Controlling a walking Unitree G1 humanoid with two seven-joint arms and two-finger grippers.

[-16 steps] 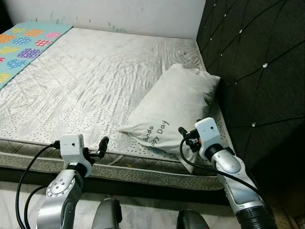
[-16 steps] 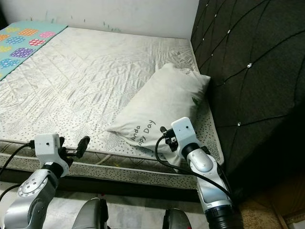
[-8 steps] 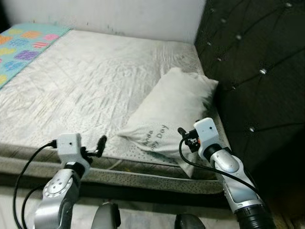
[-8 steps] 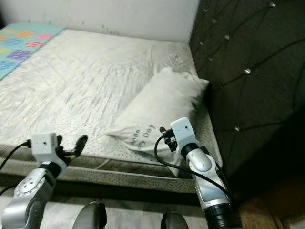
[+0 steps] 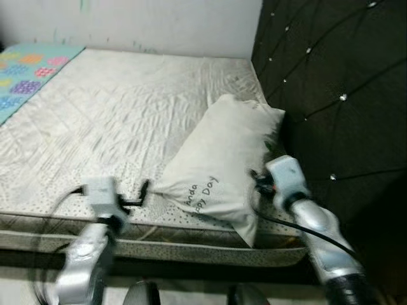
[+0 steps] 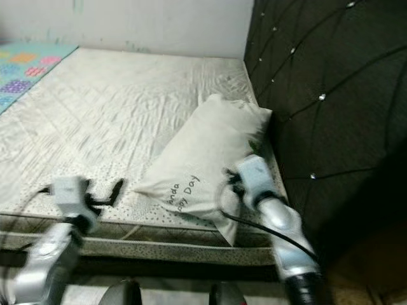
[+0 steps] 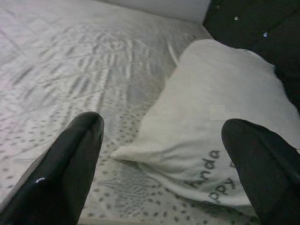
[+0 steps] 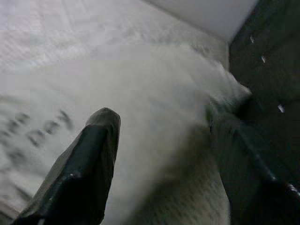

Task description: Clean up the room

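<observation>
pale grey rectangular fabric pillow (image 5: 224, 162) on bed (image 5: 114, 121), print reads "anda ...ppy Day" | left end effector (image 7: 159, 154) spread wide near pillow corner | right end effector (image 8: 164, 154) wide, over pillow

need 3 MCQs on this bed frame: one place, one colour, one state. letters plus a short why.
1. Where does the pillow lie?
A. on the floor
B. on the mattress by the dark headboard
C. on the patterned blanket

2. What colour is the pillow?
A. off-white with dark lettering
B. red
C. teal

3. How do the left gripper's jaws stand?
A. shut on the pillow
B. shut on nothing
C. open

Key: 1 B, the pillow's far end reaches the headboard; 2 A, pale fabric with printed words; 3 C, the left wrist view shows both fingers wide apart, the pillow corner beyond them.
</observation>
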